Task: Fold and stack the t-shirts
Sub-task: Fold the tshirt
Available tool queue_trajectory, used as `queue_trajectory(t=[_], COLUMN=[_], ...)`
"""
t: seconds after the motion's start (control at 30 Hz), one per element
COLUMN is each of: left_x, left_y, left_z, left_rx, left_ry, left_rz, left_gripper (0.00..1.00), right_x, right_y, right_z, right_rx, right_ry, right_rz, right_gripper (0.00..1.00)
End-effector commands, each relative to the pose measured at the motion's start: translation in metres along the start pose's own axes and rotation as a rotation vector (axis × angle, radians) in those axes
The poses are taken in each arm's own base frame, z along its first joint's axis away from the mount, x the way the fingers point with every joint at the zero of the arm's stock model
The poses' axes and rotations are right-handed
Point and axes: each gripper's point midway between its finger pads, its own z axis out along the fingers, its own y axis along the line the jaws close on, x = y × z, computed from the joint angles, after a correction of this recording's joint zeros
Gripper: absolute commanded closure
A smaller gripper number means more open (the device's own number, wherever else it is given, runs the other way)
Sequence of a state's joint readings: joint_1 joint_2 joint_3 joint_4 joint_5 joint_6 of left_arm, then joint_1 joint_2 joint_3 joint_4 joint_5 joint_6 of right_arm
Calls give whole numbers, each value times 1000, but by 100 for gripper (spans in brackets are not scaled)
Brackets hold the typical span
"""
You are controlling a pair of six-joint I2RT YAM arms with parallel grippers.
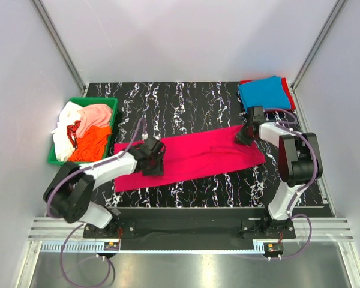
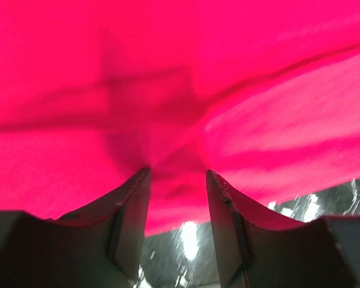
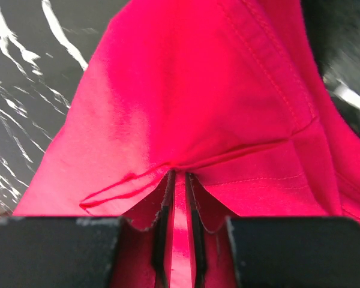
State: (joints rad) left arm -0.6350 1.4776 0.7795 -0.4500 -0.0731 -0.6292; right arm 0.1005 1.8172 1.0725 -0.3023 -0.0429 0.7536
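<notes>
From the top, the one magenta t-shirt (image 1: 198,155) lies as a long flat strip across the black, white-veined table (image 1: 198,102). Its long axis runs left to right, with the right end a bit farther back. A folded blue tee (image 1: 263,93) sits on a red tee (image 1: 291,99) in the far right corner, and one green bin (image 1: 111,105) holds a crumpled heap of white, peach-pink and orange. Left wrist view: the left gripper (image 2: 178,171) has soft, wrinkled cloth bunched between half-parted tips, down on the table. Right wrist view: the right gripper (image 3: 179,174) is clamped tight on a stitched hem.
</notes>
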Motion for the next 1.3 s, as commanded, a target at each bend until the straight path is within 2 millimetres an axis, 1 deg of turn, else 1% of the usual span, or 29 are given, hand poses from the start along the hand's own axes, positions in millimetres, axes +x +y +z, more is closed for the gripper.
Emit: queue_trajectory(t=[0.0,0.07,0.1,0.13,0.17,0.2,0.27,0.33,0.37,0.43,0.47,0.53,0.57,0.6,0.63,0.67,0.7,0.73,0.77,0.8,0.83,0.87,0.9,0.97,1.0,1.13,1.17,1.2,1.27], left_x=[-15,-30,-47,-53,-61,-68,-73,-71,-70,-61,-56,-46,-38,-30,-27,-20,-15,-12,-8,-6,-7,-6,-4,1,5,23,28,27,29], left_y=[-1,-12,-24,-28,-31,-34,-36,-29,-26,-19,-18,-15,-15,-12,-11,-5,2,6,12,15,16,22,24,25,24,10,7,4,-7], left_z=[-33,-53,-74,-85,-99,-109,-119,-119,-117,-105,-98,-85,-73,-64,-57,-44,-36,-30,-21,-17,-14,-7,-3,6,10,25,29,29,27], left_rx=[14,67,124,147,173,191,207,179,162,135,127,112,106,96,88,49,16,-9,-51,-66,-79,-111,-125,-134,-129,-86,-88,-91,-70], left_ry=[-79,-135,-199,-228,-269,-300,-331,-332,-329,-291,-266,-216,-168,-133,-112,-76,-53,-39,-18,-7,-6,4,11,40,58,107,123,116,114], left_rz=[-75,-75,-67,-58,-39,-26,12,50,59,85,100,106,109,112,115,117,116,115,115,118,119,123,126,128,127,136,127,136,152], left_gripper=[52,52,52,52,52,51,51,51,51,52,53,54,54,55,55,56,56,56,56,56,56,56,56,57,57,57,57,57,57], right_x=[-5,-7,-11,-5,-13,-7,-5,-5,-2,-9,-17,-17,-31,-29,-32,-47,-39,-40,-52,-43,-43,-54,-50,-59,-57,-68,-73,-73,-79], right_y=[7,17,32,34,46,47,57,75,85,107,128,140,160,161,169,193,196,203,224,223,225,238,234,245,243,256,263,263,271], right_z=[18,24,24,34,36,49,63,79,83,93,92,103,100,112,116,109,122,125,117,132,135,129,140,137,144,142,137,140,134], right_rx=[30,22,-16,-11,-34,-33,-53,-88,-103,-137,-179,-207,-254,-262,-288,-349,-377,-405,-463,-473,-477,-504,-495,-522,-520,-555,-575,-578,-602], right_ry=[-17,-16,-11,12,4,35,64,88,93,77,54,64,33,46,44,12,49,57,32,68,75,49,58,34,35,-2,-20,-22,-44], right_rz=[-30,-41,-51,-62,-64,-61,-68,-66,-81,-104,-119,-136,-143,-161,-175,-195,-221,-229,-240,-241,-234,-232,-226,-230,-232,-243,-245,-247,-255], right_gripper=[81,81,81,81,81,81,81,81,81,81,81,80,80,79,79,78,78,78,78,78,78,78,78,78,78,78,78,78,78])
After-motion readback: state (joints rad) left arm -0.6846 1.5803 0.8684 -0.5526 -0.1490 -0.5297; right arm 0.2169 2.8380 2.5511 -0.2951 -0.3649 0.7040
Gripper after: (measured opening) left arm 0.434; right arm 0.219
